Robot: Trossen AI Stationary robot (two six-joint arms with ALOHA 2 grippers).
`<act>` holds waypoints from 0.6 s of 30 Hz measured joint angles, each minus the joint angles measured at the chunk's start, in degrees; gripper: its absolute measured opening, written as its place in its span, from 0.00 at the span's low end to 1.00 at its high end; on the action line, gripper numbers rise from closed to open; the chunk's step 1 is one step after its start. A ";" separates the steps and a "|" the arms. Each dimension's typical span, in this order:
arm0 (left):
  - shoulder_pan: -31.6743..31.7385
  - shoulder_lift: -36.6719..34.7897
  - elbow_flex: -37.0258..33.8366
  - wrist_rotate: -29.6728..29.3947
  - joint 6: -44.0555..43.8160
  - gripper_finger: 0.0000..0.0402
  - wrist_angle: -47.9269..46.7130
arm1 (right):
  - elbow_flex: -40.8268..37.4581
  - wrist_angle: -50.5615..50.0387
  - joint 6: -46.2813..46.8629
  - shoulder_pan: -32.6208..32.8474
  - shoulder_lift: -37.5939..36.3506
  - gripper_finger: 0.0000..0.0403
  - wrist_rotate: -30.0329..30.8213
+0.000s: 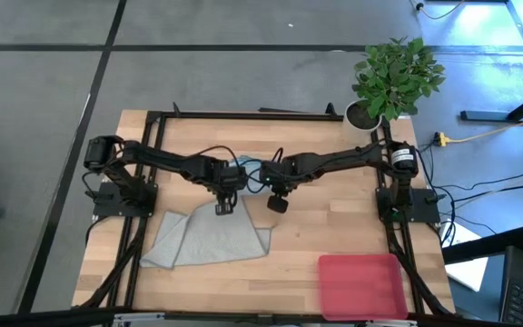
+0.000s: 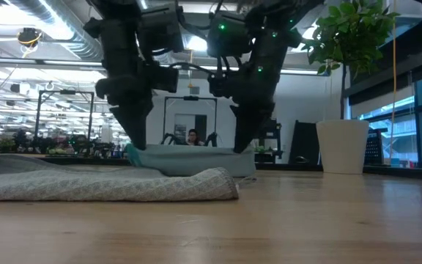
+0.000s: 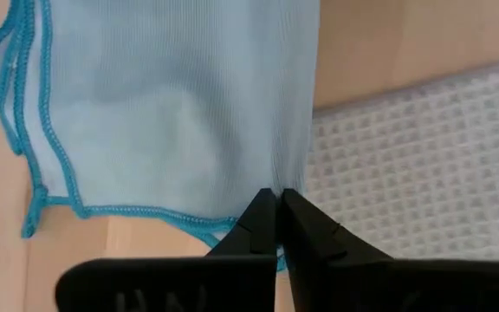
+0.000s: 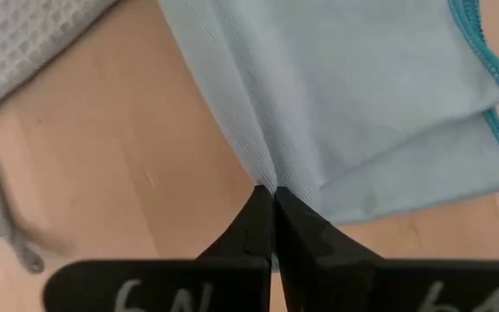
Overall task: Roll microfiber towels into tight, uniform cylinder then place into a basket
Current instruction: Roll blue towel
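left pincer (image 3: 275, 201) pinching teal towel (image 3: 171, 104) edge, frame centre | right pincer (image 4: 271, 198) pinching opposite edge | towel stretched between them

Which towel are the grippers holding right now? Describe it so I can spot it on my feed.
Start at the wooden table and go to its middle, where both arms meet. The left gripper and right gripper each pinch an edge of the blue towel stretched between them. It is smooth, light blue with a brighter blue stitched hem, unlike the larger waffle-textured grey towel lying beside it.
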 joint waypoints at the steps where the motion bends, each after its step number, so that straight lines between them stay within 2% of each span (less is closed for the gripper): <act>1: 0.53 0.38 0.00 0.21 0.23 0.00 0.10 | 0.00 0.02 0.04 -0.08 0.00 0.01 0.11; 9: 2.88 3.99 0.04 5.33 2.00 0.00 1.01 | 0.00 -0.04 -0.33 -1.30 0.07 0.01 -0.75; 18: -0.89 3.81 0.02 13.26 3.91 0.00 -0.54 | 0.00 -0.84 -4.90 0.25 0.07 0.01 -13.20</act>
